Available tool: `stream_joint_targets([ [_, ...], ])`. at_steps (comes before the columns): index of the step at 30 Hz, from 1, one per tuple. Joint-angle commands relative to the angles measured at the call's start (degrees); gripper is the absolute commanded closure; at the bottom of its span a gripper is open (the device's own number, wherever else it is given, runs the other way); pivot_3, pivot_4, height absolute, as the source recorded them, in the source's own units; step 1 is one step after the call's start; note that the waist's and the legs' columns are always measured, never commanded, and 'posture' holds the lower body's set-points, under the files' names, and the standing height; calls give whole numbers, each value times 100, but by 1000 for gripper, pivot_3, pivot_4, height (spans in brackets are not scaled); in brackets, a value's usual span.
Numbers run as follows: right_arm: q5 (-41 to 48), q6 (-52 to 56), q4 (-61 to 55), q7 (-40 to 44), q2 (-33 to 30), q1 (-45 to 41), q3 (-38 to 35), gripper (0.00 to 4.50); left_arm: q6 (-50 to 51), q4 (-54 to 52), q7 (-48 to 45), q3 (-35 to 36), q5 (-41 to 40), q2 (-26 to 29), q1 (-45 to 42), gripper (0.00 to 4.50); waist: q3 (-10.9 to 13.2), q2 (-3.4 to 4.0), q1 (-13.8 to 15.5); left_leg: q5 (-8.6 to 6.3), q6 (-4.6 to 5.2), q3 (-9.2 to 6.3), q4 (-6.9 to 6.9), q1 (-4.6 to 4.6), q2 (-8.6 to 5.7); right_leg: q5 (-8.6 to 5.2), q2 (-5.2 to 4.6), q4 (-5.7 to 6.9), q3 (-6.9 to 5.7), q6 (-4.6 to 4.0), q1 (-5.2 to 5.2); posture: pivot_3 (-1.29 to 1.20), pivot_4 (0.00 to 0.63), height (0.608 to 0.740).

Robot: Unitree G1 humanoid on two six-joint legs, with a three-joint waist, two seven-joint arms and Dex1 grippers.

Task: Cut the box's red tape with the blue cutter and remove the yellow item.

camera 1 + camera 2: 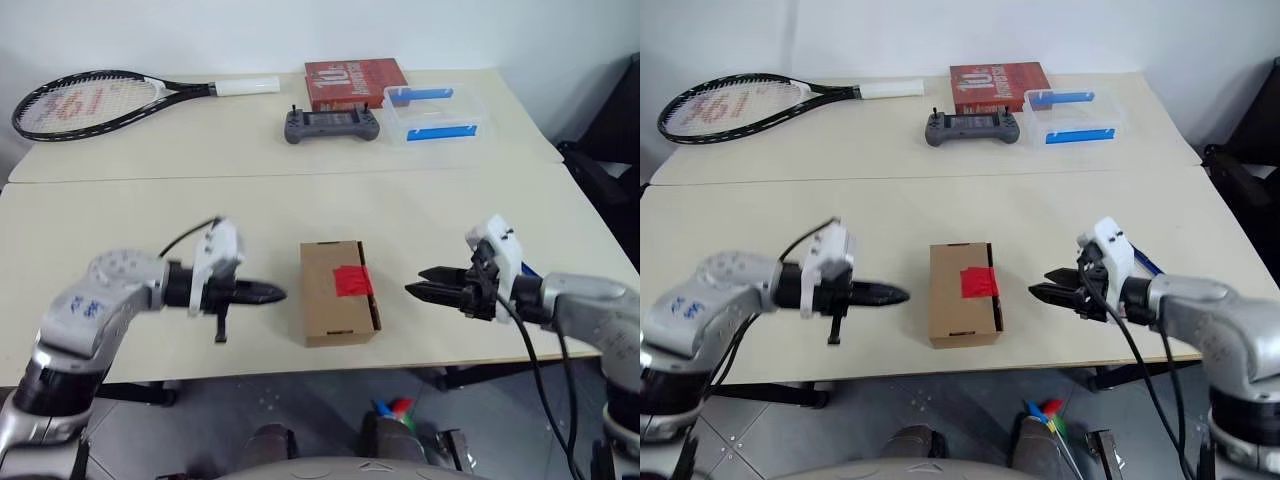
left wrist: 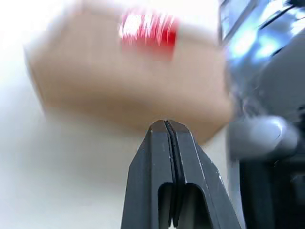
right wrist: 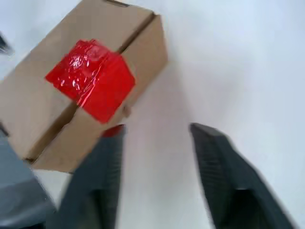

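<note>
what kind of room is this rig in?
Probably a lab or office test space: plain pale tables against a white wall, staged props like a tennis racket and handheld controller, and a taped cardboard box.

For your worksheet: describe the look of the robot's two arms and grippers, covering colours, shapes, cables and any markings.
Both arms are rounded silver-grey shells. Each wrist carries a white blocky housing and loose black cables. The left gripper and right gripper each have two tapered black fingers. The left arm's shell bears blue handwritten marks.
</note>
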Motion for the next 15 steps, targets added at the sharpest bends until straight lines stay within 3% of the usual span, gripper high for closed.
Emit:
stream_joint_targets([
  [1,467,676,9,-411,320,-434,77,754,-290,206,255,-594,293,-524,-415,4500,-3,-5,20,0,0,0,-5,3,0,0,0,0,0,0,0,0,150,740],
  [3,405,676,108,-727,530,-576,260,42,-464,369,342,-923,613,-687,-562,4500,-4,-6,23,0,-1,0,-15,2,-1,0,1,-2,-5,1,-1,0,150,740],
  [8,225,676,477,-1322,718,-834,566,42,-726,656,456,-1381,1138,-807,-684,4500,-3,-6,10,0,-1,9,-20,-15,-6,1,1,-7,-5,2,-18,0,150,740],
  [15,282,676,714,-1565,559,-953,816,42,-791,672,453,-1413,1273,-827,-539,4500,-3,-6,29,0,-1,8,-16,-14,-5,1,1,-7,-4,3,-16,0,150,740],
])
